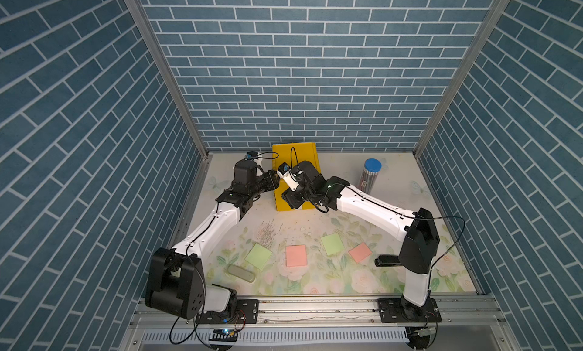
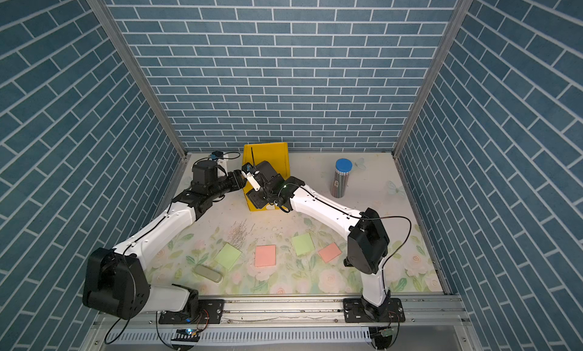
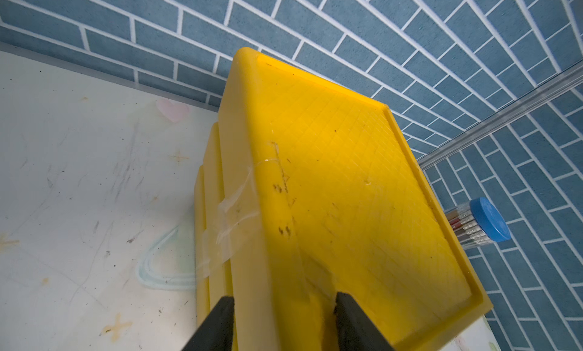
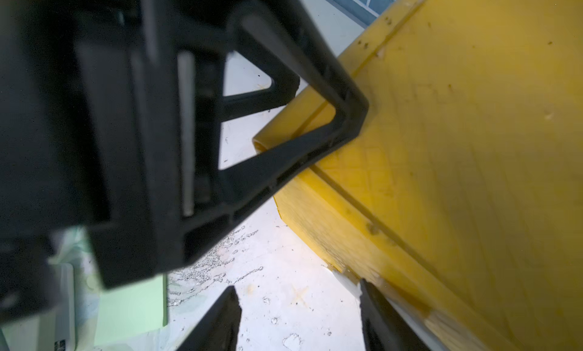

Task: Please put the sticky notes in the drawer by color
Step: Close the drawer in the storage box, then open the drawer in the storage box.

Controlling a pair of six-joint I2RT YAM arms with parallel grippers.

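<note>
The yellow drawer [image 1: 295, 150] cabinet stands at the back centre, seen in both top views [image 2: 268, 152]. My left gripper [image 3: 284, 305] is shut on its upper left edge, one finger [image 4: 331, 112] on top and the other down the side. My right gripper [image 4: 298, 292] hovers open at the cabinet's front upper edge, one finger beside a white tab [image 4: 345, 278], only bare table between the fingers. Two green sticky notes [image 1: 258, 255] [image 1: 332, 244] and two pink ones [image 1: 296, 255] [image 1: 360, 252] lie flat in a row on the front of the table.
A clear pencil tube with a blue cap [image 1: 370, 176] stands at the back right. A grey-green oblong case [image 1: 241, 273] lies front left. A black object [image 1: 388, 260] lies by the right arm's base. Dark scuff marks [image 1: 266, 234] are on the table behind the notes.
</note>
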